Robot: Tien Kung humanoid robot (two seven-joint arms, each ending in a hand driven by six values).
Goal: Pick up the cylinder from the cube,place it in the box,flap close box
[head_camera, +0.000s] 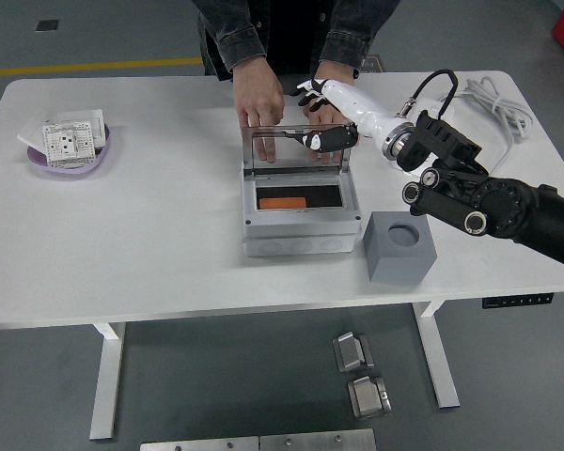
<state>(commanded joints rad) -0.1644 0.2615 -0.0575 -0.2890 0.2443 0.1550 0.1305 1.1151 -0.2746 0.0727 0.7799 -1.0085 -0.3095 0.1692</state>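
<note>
At table centre — box: grey box (299,230), orange cylinder (282,202) already lying inside, long axis running 9 to 3 o'clock.
Lid: clear flap (295,148) stands upright on the far rim, top edge also running 9 to 3.
Person: two hands (261,103) rest behind the flap.
Right hand (327,127): fingers curled, holding nothing, at the flap's top right edge; box opening lies toward 7 o'clock from it.
Cube (399,246): grey, bare, at 4 o'clock of box.

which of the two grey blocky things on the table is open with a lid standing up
The grey box at the table's centre: its clear lid stands upright, with an orange item inside. The grey cube to its right only has a round socket on top.
</note>
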